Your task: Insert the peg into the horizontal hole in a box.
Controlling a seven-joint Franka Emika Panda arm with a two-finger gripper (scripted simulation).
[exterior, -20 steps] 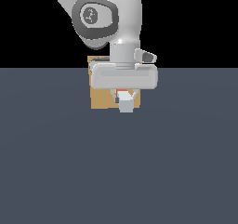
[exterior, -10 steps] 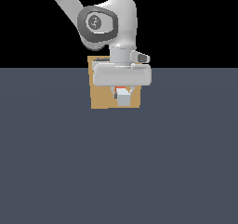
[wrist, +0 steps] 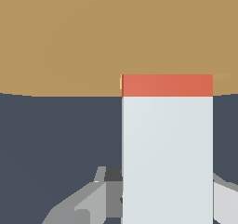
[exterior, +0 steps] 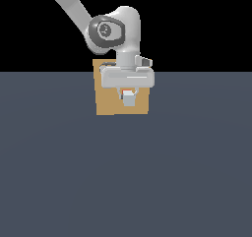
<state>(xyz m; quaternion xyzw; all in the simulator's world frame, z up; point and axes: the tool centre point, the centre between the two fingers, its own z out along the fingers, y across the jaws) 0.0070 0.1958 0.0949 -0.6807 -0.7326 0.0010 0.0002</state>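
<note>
One peg (wrist: 167,139) (orange-red and white), one tan box (exterior: 109,101), one robot arm (exterior: 115,32).

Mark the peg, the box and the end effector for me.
peg (wrist: 167,144): wrist view, white end's face.
box (exterior: 107,101): exterior view, bare front face.
end effector (exterior: 128,96): exterior view, between fingertips, at the peg.

My arm comes in from about 11 o'clock, wrist pointing straight down, gripper (exterior: 128,96) fingers gripping the peg's sides.
</note>
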